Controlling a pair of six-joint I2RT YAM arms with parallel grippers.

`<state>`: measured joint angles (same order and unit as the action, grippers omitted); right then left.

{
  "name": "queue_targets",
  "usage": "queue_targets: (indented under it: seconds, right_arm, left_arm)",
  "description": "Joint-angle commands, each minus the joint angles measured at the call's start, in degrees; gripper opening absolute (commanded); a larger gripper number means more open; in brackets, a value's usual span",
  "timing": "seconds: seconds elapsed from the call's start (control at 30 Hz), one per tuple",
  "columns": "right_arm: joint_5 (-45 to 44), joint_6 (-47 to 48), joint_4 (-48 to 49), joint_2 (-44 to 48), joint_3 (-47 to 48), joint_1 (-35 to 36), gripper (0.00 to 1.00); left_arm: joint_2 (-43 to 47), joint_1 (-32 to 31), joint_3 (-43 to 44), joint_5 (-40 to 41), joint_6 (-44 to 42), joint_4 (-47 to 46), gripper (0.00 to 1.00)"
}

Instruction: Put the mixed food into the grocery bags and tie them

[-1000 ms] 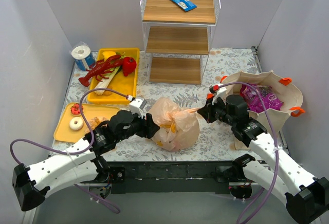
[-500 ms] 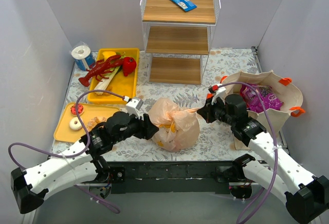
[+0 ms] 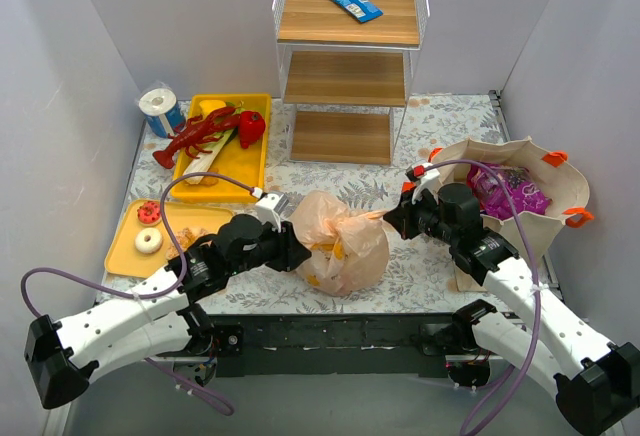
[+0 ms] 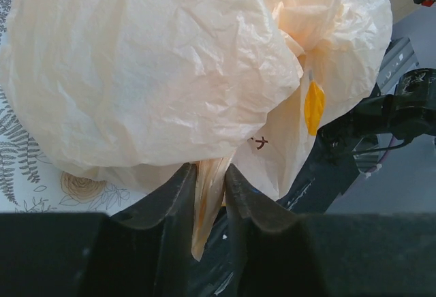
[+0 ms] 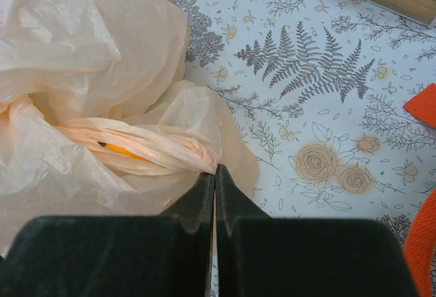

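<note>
A fern-printed cloth (image 3: 450, 126) covers the table, boxed in by grey walls (image 3: 80, 76). The peach bag (image 3: 345, 246) sits mid near edge. The left gripper (image 4: 210, 174) is closing on a fold of its film, and the right gripper (image 5: 214, 174) is clamped on its twisted handle. The tote (image 3: 560, 188) stands at the right edge, a purple packet (image 3: 510, 194) inside.

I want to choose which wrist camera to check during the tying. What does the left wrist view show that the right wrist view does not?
Only the left wrist view shows the left end effector, closing on a loose fold of the peach plastic bag, and an orange print on the bag. Only the right wrist view shows the right end effector, shut on the bag's twisted handle, and an orange tote handle. Both show the same peach bag filling much of the frame.
</note>
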<state>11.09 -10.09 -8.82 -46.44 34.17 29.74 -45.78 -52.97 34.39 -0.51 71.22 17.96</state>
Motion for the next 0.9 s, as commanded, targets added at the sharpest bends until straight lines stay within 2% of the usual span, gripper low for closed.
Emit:
queue_targets:
  seconds: [0.0, 0.13, 0.33, 0.67, 0.87]
  right_arm:
    - [-1.51, 0.68, 2.49, 1.26, 2.65, -0.12, 0.01]
    - [-9.3, 0.42, 2.14, 1.52, 5.28, -0.12, 0.01]
    - [-22.14, 2.35, 0.82, 1.88, 12.66, -0.12, 0.01]
    - [-30.25, 4.29, -0.15, -3.66, 14.52, -0.12, 0.01]
    - [-29.72, 3.93, 1.61, -3.75, 12.94, -0.21, 0.01]
  left_arm:
    - [-0.19, 0.24, -0.2, -2.03, -0.47, -1.17, 0.17]
    - [1.13, 0.24, 0.5, -0.28, -0.56, -0.12, 0.09]
    - [6.05, 0.24, 1.82, 4.99, -1.08, 0.85, 0.02]
    - [8.77, 0.32, -0.38, 6.58, 0.15, 2.35, 0.0]
    - [9.84, 0.24, -2.66, 4.82, 0.49, 1.91, 0.0]
